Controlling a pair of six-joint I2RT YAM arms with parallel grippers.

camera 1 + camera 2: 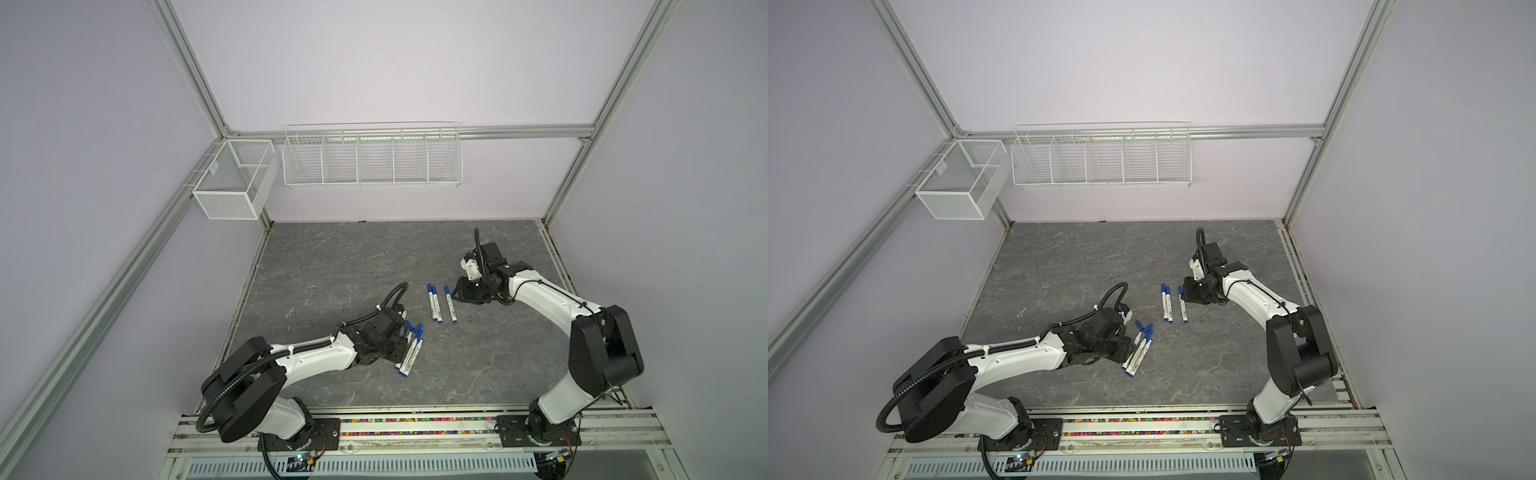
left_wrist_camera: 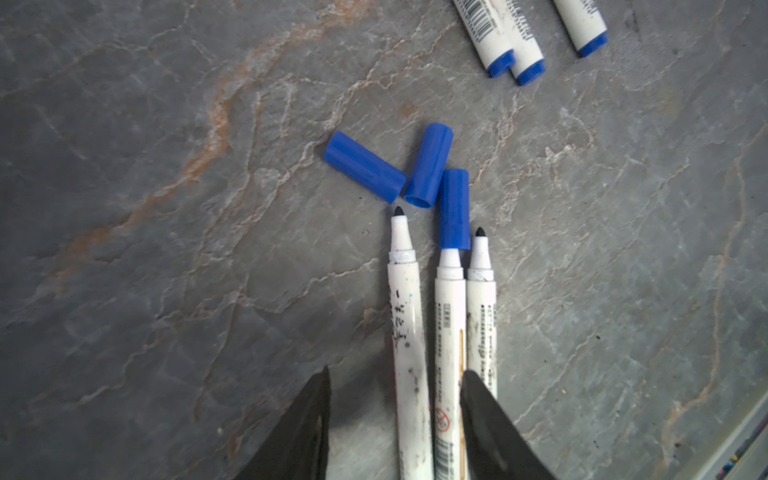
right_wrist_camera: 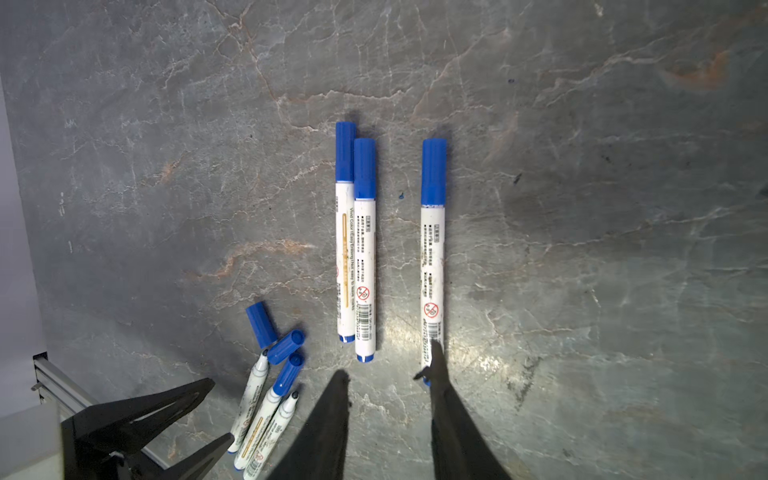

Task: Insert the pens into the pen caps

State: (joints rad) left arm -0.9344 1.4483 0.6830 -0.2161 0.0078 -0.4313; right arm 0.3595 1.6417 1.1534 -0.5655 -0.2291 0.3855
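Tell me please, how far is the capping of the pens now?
Done: three capped pens lie finished. In hand: the left gripper, open, straddles a half-capped pen and one bare pen. Left: push that cap home, then fit the two loose caps on it and the other bare pen.

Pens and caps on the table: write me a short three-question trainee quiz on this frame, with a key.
1. Count: how many pens have caps fully seated?
2. True or false: two loose pen caps lie on their sides near the left gripper.
3. Multiple choice: the partly capped pen lies A) between the two uncapped pens, B) among the capped group, C) in the wire basket.
Key: 1 three; 2 true; 3 A.
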